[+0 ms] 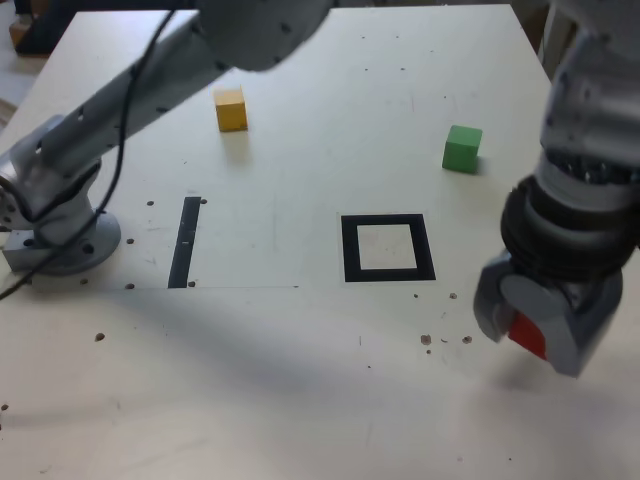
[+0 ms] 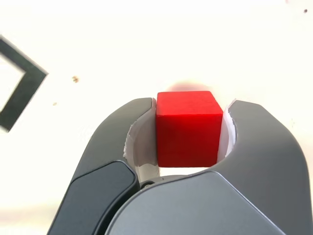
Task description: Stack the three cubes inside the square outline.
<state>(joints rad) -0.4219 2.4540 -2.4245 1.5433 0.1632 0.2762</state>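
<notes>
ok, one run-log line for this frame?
claw: shut on red cube | yellow cube, green cube: on table, apart | square outline: empty | stack: not started

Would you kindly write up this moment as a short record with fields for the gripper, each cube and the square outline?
gripper: shut on the small matte red cube, to the exterior view's right of the outline
yellow cube: on the white table, far side, untouched
green cube: on the table, beyond the outline
thick black square outline: nothing inside
stack: not started
</notes>
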